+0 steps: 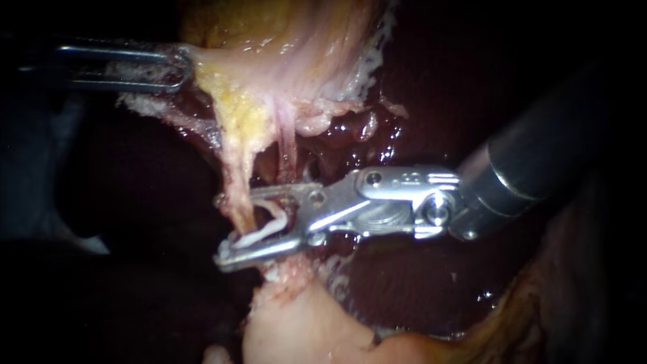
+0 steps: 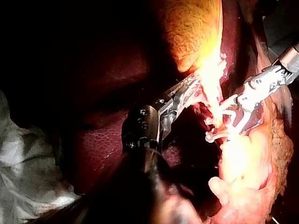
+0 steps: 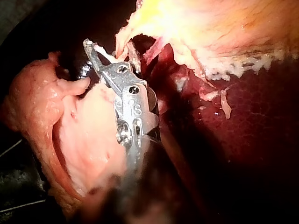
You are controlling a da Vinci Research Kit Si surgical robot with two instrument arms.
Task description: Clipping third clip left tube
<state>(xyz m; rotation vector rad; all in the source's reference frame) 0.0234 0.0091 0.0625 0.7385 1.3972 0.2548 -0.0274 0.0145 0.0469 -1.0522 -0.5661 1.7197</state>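
My right instrument (image 1: pixel 221 231) comes in from the right with its jaws open, astride the left tube (image 1: pixel 236 192), a pale yellowish strand running down from the gallbladder (image 1: pixel 290 47). A white clip (image 1: pixel 266 224) lies between those jaws against the tube. The left wrist view shows the same jaws (image 2: pixel 220 122) and the clip (image 2: pixel 216 136). A thinner pink tube (image 1: pixel 286 141) runs just to the right. My left instrument (image 1: pixel 176 67) is at the upper left, jaws shut on the gallbladder's edge and holding it taut, as the left wrist view (image 2: pixel 189 86) also shows.
Dark red liver (image 1: pixel 418 276) lies behind and to the right. A pale pink mound of tissue (image 1: pixel 303 323) sits just under the right instrument's lower jaw. Frayed white tissue (image 1: pixel 367 64) hangs along the gallbladder's right border.
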